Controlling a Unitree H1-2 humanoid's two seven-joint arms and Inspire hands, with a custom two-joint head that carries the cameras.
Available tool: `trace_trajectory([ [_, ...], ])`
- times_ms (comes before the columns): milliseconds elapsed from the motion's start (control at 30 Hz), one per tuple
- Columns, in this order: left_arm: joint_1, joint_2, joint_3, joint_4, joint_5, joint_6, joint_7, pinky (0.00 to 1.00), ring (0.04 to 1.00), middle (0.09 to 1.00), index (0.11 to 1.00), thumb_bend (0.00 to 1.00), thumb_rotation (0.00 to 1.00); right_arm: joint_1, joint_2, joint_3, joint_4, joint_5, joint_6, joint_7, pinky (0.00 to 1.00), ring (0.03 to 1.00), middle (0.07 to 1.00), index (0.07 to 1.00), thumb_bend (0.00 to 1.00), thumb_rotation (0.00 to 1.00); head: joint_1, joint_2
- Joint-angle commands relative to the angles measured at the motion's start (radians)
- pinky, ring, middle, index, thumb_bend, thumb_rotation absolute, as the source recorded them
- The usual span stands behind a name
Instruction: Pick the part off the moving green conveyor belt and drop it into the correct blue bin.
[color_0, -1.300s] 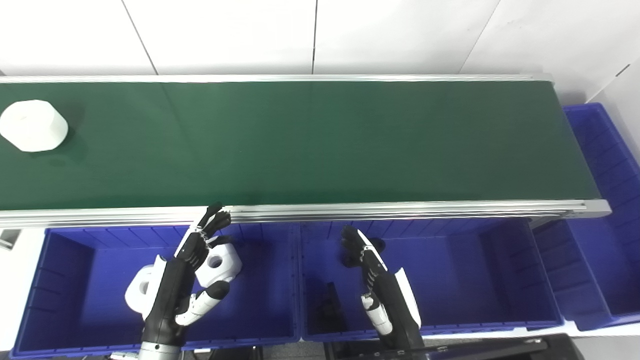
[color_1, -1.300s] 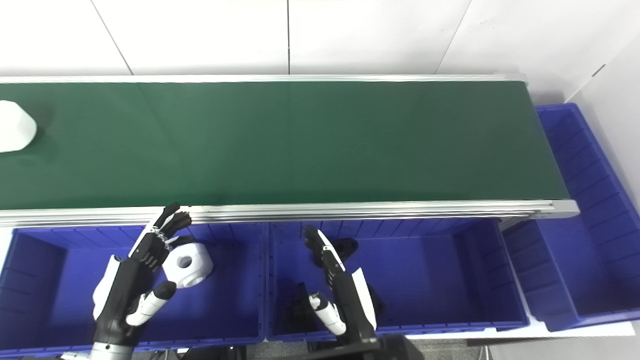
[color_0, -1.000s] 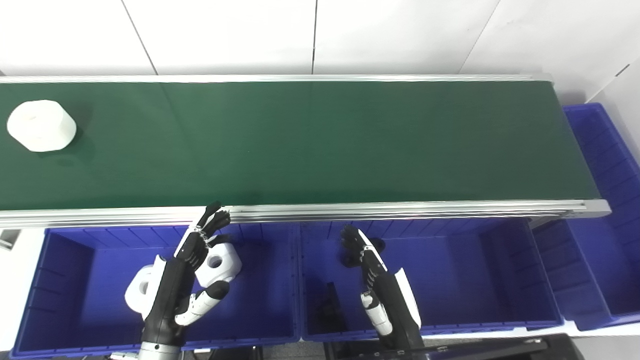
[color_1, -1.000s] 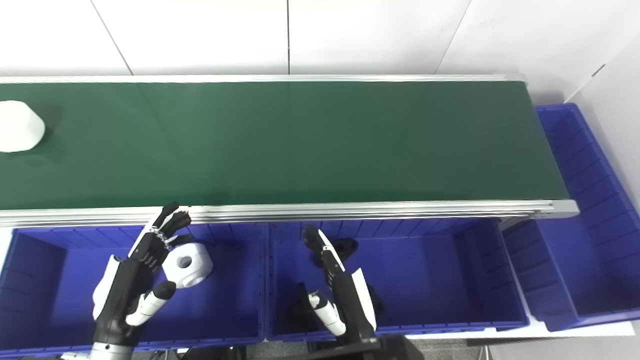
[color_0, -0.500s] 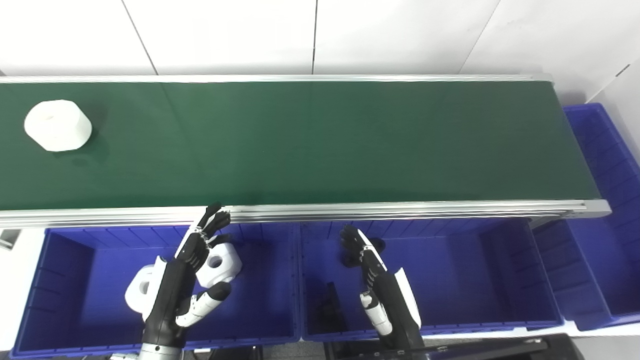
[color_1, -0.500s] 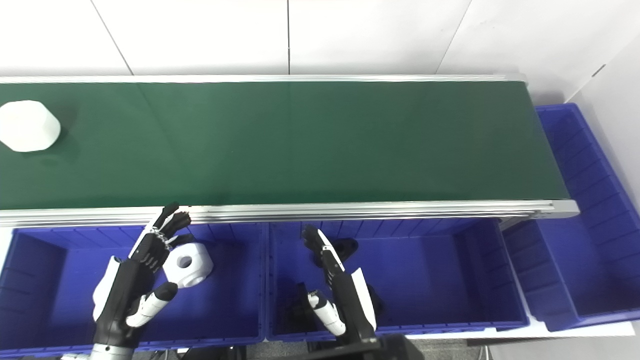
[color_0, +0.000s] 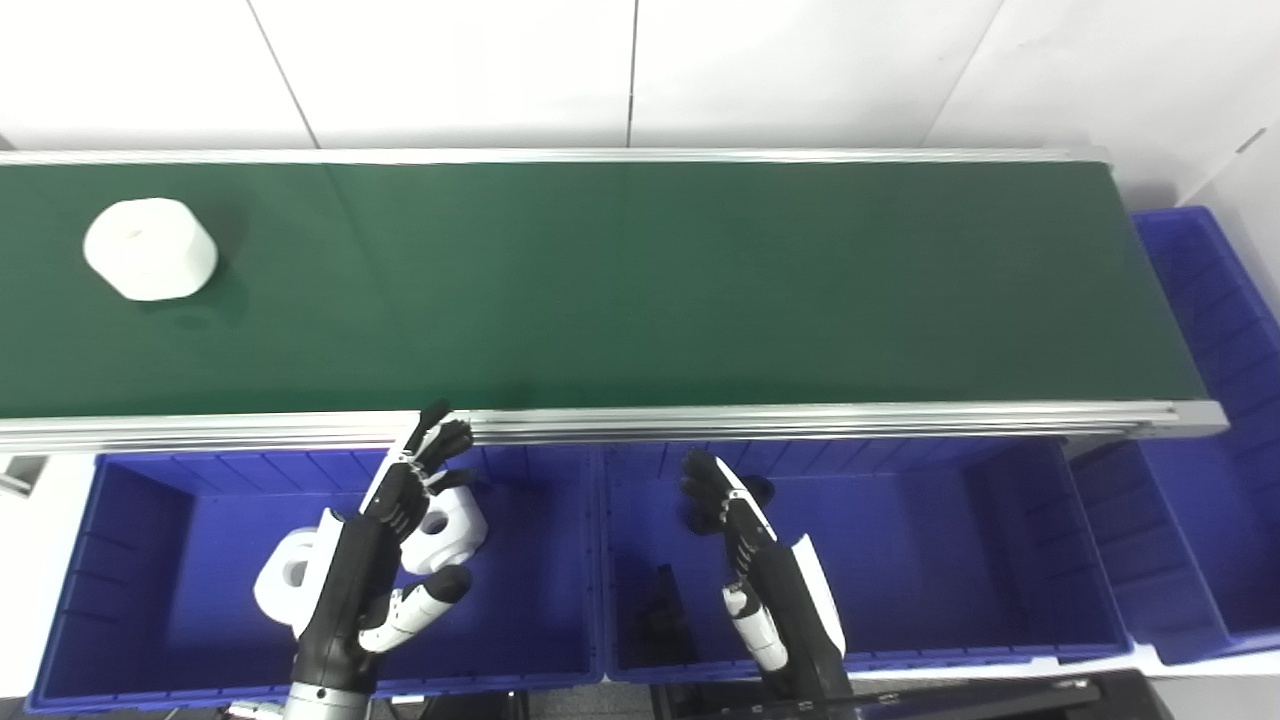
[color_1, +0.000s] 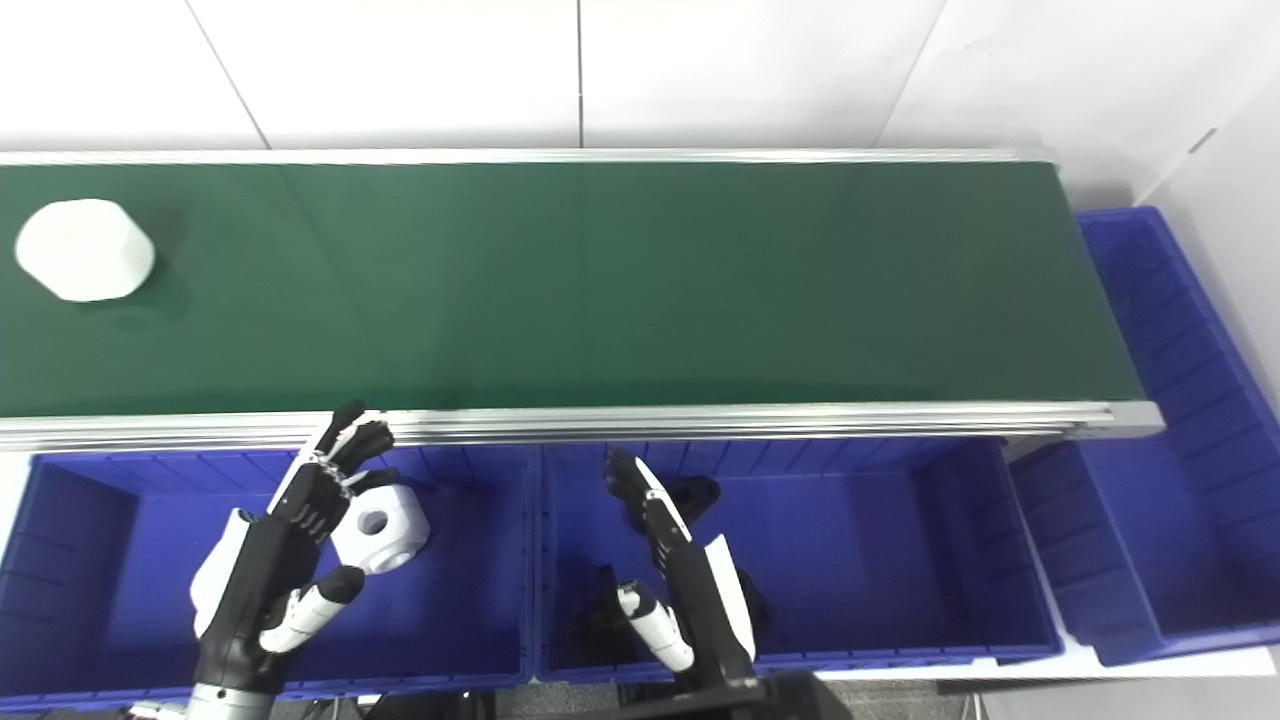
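Note:
A white, chunky part (color_0: 151, 248) with faceted sides lies on the green conveyor belt (color_0: 640, 280) at its far left. My left hand (color_0: 375, 555) hovers open over the left blue bin (color_0: 140, 520), fingers spread and reaching toward the belt's near rail, holding nothing. My right hand (color_0: 765, 575) hangs open over the middle blue bin (color_0: 950, 540), also holding nothing. Both hands are well short of the part, which is far to the left of them.
Two white parts with holes (color_0: 455, 530) (color_0: 285, 580) lie in the left bin, partly behind my left hand. Dark parts (color_0: 660, 615) lie in the middle bin. Another blue bin (color_0: 1220, 430) stands past the belt's right end. A white tiled wall runs behind.
The white part has ridden the belt rightward. My left hand has shifted slightly up toward the rail. The right hand has held still.

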Motion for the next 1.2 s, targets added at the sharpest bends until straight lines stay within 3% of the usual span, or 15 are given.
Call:
trace_trajectory([
  [0,0.003,-0.011,-0.014,-0.005,0.015,-0.021,0.006,0.71,0.829,0.852,0.904,0.86,0.73,0.0,-0.013,-0.009,0.02,0.021,-0.047,0.007,0.93,0.903,0.917,0.934,0.9,1.0,0.031,-0.029],
  [133,-0.007,-0.027,-0.027,0.041,0.021,-0.013,0.006,0.68,0.826,0.846,0.874,0.9,0.7,-0.016,-0.038,-0.027,0.074,0.065,-0.069,0.018,0.95,0.92,0.929,0.952,0.92,1.0,0.118,-0.122],
  [300,-0.028,-0.034,-0.044,0.089,0.038,-0.036,0.005,0.69,0.809,0.834,0.854,0.86,0.68,-0.038,-0.058,-0.043,0.112,0.104,-0.088,0.033,1.0,0.943,0.943,0.98,0.89,1.0,0.156,-0.156],
  [367,-0.035,-0.038,-0.05,0.101,0.036,-0.043,0.005,0.69,0.807,0.831,0.85,0.85,0.68,-0.045,-0.065,-0.049,0.115,0.118,-0.087,0.04,1.0,0.946,0.947,0.986,0.88,1.0,0.169,-0.156],
  [533,-0.037,-0.035,-0.06,0.074,0.055,0.013,-0.001,0.72,0.816,0.839,0.843,0.85,0.69,-0.049,-0.072,-0.06,0.108,0.138,-0.077,0.053,1.0,0.953,0.949,0.993,0.92,1.0,0.198,-0.144],
  [833,-0.039,-0.024,-0.071,0.035,0.067,-0.021,0.004,0.67,0.8,0.835,0.84,0.82,0.68,-0.042,-0.07,-0.057,0.07,0.134,-0.044,0.063,1.0,0.976,0.972,1.0,0.96,1.0,0.236,-0.106],
  [967,-0.048,-0.015,-0.08,-0.079,0.084,-0.057,0.018,0.62,0.769,0.81,0.82,0.85,0.6,-0.039,-0.067,-0.053,0.056,0.13,-0.048,0.068,1.0,0.967,0.965,1.0,0.96,1.0,0.243,-0.098],
  [1033,-0.064,-0.01,-0.066,-0.146,0.043,-0.033,0.01,0.61,0.769,0.805,0.808,0.89,0.55,-0.04,-0.066,-0.051,0.05,0.137,-0.043,0.074,1.0,0.969,0.962,1.0,0.95,1.0,0.245,-0.09],
  [1167,-0.14,-0.015,0.004,-0.262,0.083,0.039,0.026,0.57,0.731,0.776,0.777,0.95,0.55,-0.047,-0.066,-0.054,0.047,0.15,-0.026,0.081,1.0,0.972,0.95,1.0,0.97,1.0,0.256,-0.084],
])
